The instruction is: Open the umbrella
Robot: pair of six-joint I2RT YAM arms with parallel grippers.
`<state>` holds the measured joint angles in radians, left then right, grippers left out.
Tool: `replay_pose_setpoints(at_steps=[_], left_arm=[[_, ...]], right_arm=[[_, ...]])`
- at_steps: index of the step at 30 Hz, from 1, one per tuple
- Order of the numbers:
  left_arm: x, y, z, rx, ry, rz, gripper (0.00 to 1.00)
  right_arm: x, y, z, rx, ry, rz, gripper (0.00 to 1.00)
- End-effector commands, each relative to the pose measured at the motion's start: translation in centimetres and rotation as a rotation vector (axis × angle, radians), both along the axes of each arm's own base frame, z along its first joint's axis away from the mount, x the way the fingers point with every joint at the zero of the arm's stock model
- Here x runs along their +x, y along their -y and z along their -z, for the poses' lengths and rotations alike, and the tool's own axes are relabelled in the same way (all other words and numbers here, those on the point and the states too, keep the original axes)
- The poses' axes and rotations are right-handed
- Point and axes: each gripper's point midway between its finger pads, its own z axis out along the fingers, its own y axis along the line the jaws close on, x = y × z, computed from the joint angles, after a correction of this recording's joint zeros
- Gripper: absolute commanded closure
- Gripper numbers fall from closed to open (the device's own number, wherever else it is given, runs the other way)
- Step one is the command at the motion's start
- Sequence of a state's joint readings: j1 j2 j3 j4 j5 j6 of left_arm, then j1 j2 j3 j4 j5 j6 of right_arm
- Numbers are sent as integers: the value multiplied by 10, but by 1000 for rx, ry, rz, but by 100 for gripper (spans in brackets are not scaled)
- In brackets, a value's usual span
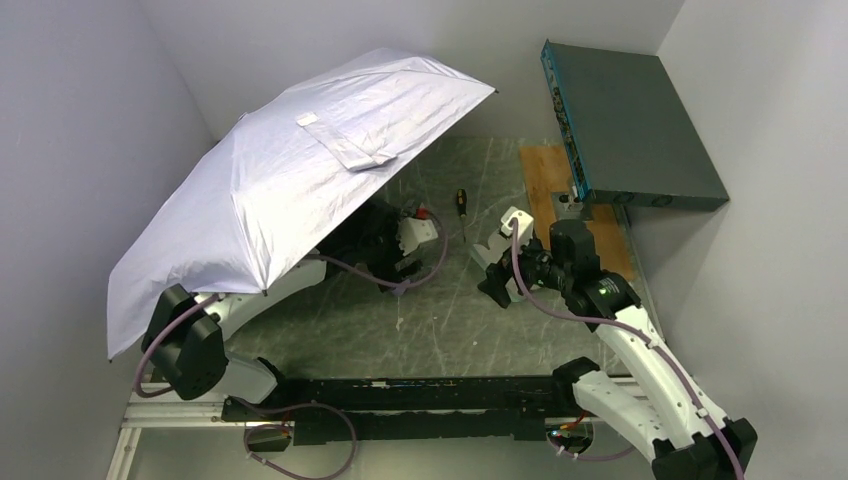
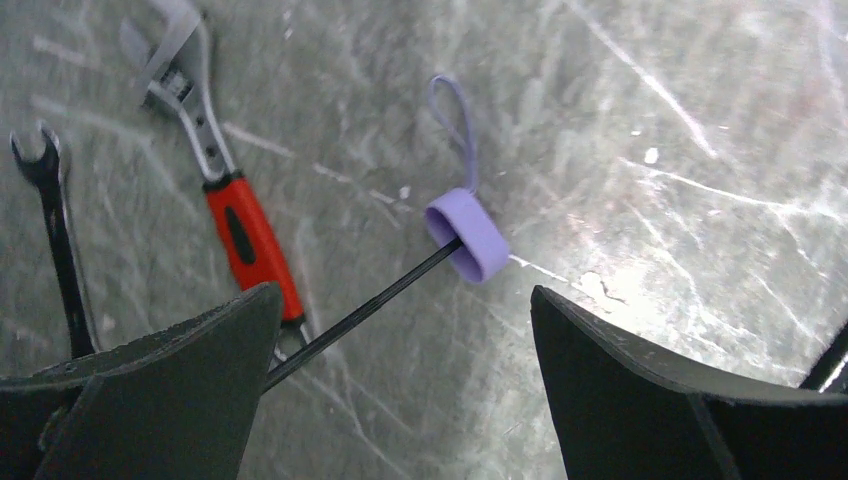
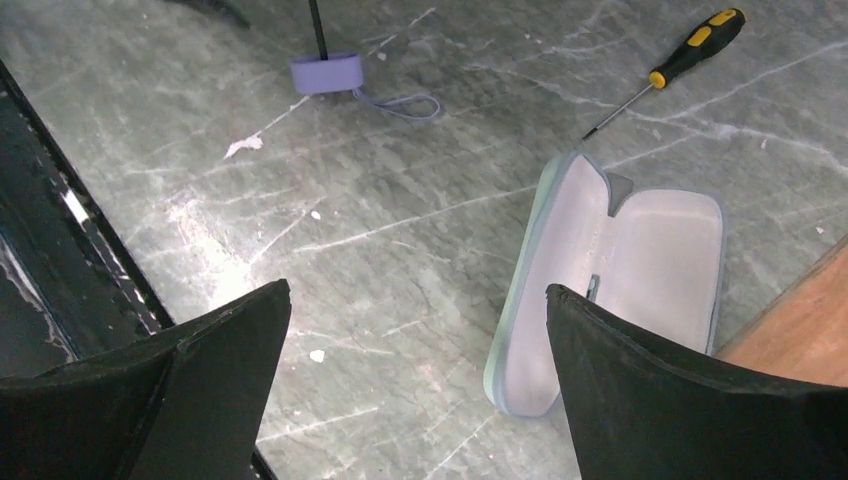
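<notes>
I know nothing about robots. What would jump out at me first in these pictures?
The big pale umbrella, spread wide and tilted over the left arm, dominates the overhead view; its lavender handle rests on the tabletop. The left gripper and right gripper both stand open, holding nothing. In front of the right one lies an open mint-green case, a screwdriver beyond it.
</notes>
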<state>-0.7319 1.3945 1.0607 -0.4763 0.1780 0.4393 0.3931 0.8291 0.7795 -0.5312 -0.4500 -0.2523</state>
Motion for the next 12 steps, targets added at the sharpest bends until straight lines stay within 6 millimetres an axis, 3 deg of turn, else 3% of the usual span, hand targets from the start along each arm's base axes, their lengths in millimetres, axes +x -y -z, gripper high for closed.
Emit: replay_pose_setpoints(at_steps=[1,7,12], left_arm=[[15,-27,-2,84,-14,-212,0],[18,-49,-4,106,14,-218,0],[27,-63,-17,82,36,-267,0]], right_arm=[[-2,11,5,-59,55,-2,0],[2,20,12,-123,88,5,0],[6,19,11,-128,95,0,0]])
